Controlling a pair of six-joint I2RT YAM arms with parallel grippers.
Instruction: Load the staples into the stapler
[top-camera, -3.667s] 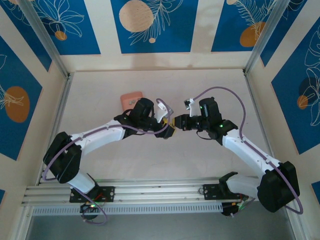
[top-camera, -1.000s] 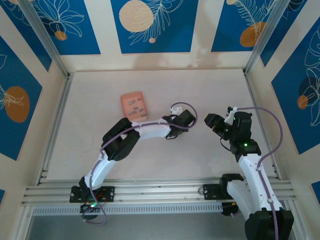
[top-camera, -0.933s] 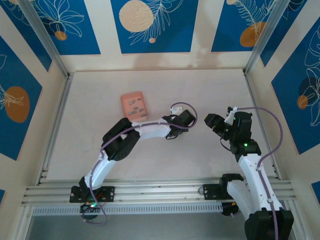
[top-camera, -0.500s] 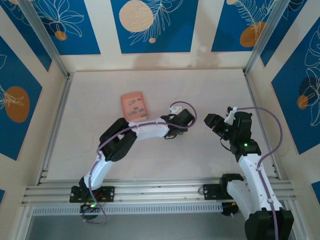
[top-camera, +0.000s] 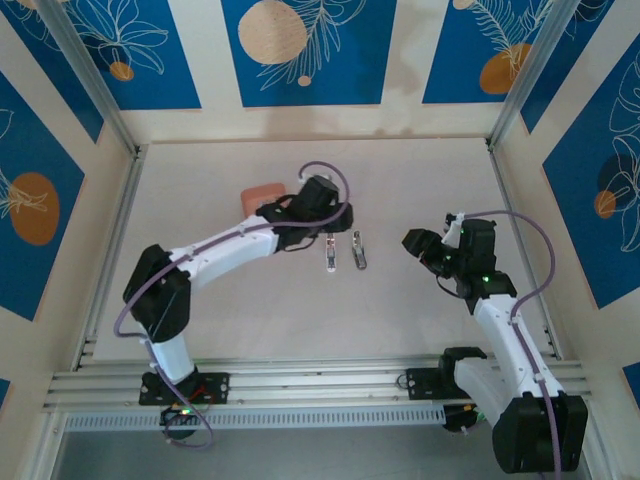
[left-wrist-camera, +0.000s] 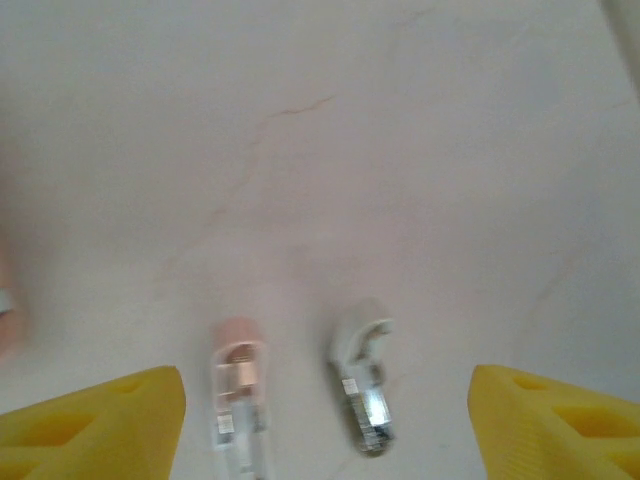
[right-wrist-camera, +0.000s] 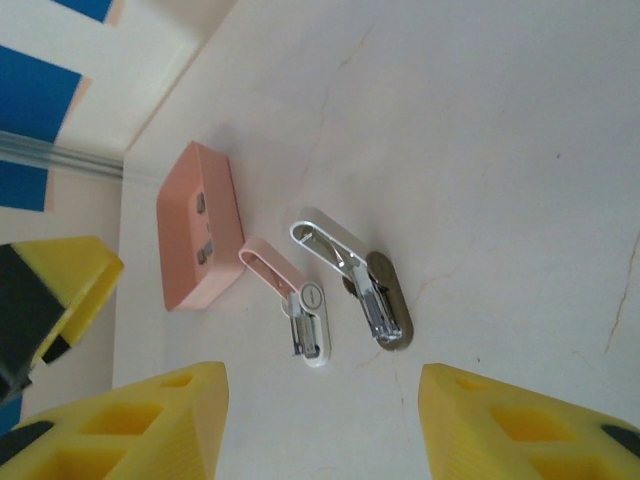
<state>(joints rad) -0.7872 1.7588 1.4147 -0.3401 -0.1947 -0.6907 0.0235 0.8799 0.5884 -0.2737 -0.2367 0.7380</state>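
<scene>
The stapler (right-wrist-camera: 305, 312) lies on the table hinged open, its pink lid swung back from the white base; it also shows in the overhead view (top-camera: 328, 252) and the left wrist view (left-wrist-camera: 240, 395). The staples (right-wrist-camera: 204, 228) are small grey strips in the salmon-pink tray (right-wrist-camera: 180, 240). My left gripper (top-camera: 319, 226) hovers open just behind the stapler, its yellow fingertips (left-wrist-camera: 100, 420) wide apart with nothing between them. My right gripper (top-camera: 412, 243) stands open to the right, its fingertips (right-wrist-camera: 530, 425) framing the stapler from a distance.
A grey-brown stapler (top-camera: 358, 250), also hinged open, lies right beside the pink one (right-wrist-camera: 370, 290) (left-wrist-camera: 362, 390). The pink tray (top-camera: 258, 194) sits behind and left, partly covered by my left arm. Aluminium rails border the table.
My left gripper has opened and moved toward the far side of the table. Both staplers now lie uncovered on the table. The right arm has pulled back to the right.
</scene>
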